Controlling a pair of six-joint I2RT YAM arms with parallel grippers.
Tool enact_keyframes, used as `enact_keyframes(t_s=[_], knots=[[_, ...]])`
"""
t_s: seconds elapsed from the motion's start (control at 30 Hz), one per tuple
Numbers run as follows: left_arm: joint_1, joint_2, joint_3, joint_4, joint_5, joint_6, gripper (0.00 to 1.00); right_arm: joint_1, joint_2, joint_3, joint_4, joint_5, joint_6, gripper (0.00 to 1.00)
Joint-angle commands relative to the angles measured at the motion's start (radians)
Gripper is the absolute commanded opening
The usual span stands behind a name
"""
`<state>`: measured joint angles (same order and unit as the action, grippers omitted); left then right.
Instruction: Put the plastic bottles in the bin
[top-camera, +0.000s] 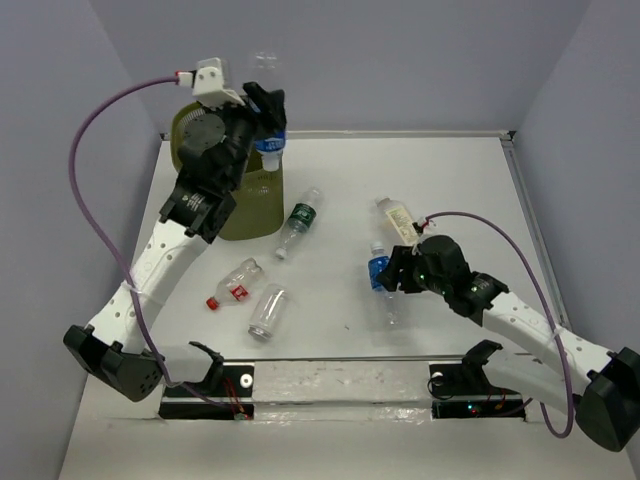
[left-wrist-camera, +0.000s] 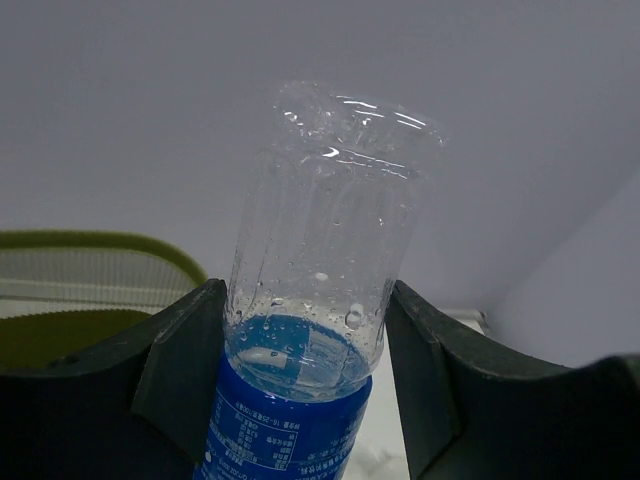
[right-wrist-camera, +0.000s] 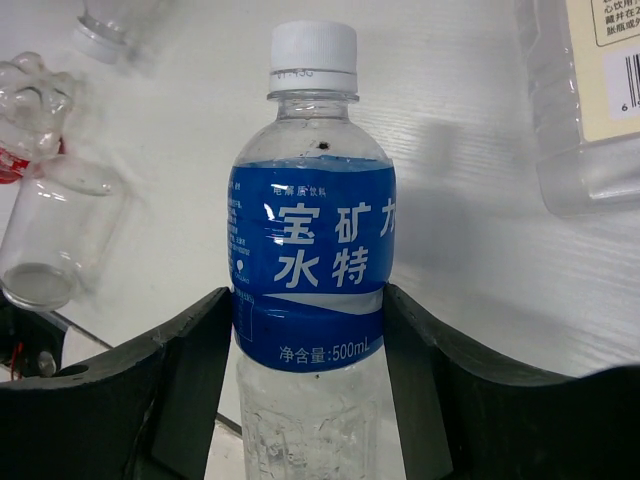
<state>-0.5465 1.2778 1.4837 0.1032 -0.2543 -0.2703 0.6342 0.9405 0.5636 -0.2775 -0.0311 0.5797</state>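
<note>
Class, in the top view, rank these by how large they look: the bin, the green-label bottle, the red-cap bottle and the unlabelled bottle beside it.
1. bin, largest even though it is partly hidden
2. green-label bottle
3. red-cap bottle and unlabelled bottle: too alike to rank

White arm links (top-camera: 150, 268), blk joints (top-camera: 205, 140), purple cables (top-camera: 72, 170), blk pincer fingers (left-wrist-camera: 185, 370).
</note>
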Motion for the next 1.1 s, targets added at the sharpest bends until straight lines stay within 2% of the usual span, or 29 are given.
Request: enact_keyframes(t_s=[0.0,0.17,0.2,0.23,0.27,0.3,0.57,0.9,1.07], knots=[[0.146,-0.024,0.018,0.122,-0.12,0.026,0.62,-0.005,-0.04,-0.004,0.1,-0.056,-0.017,0.36],[0.262,0.04,0.047,0.133,-0.148,0.085,0.64,0.004,-0.045,0.015,0.139,-0.102,-0.012,0.35],[0.279,0.046,0.027,0.156,-0.146,0.1,0.69,0.004,-0.042,0.019,0.15,-0.108,-0.011,0.36],[0.302,0.051,0.014,0.17,-0.164,0.109,0.86,0.013,-0.037,0.038,0.168,-0.121,-0.009,0.36],[0.31,0.055,-0.002,0.179,-0.174,0.117,0.95,0.025,-0.029,0.051,0.175,-0.128,-0.006,0.36],[0.325,0.057,-0.022,0.184,-0.168,0.117,0.99,0.025,-0.014,0.091,0.187,-0.131,-0.009,0.36],[0.338,-0.044,-0.072,0.083,-0.016,0.005,0.99,0.061,0.141,0.347,0.317,-0.127,-0.038,0.36],[0.338,-0.426,-0.388,-0.114,0.213,-0.067,0.99,0.07,0.383,0.793,0.428,-0.124,-0.155,0.36],[0.338,-0.561,-0.563,-0.29,0.289,-0.093,0.99,0.079,0.604,1.097,0.472,-0.121,-0.193,0.35]])
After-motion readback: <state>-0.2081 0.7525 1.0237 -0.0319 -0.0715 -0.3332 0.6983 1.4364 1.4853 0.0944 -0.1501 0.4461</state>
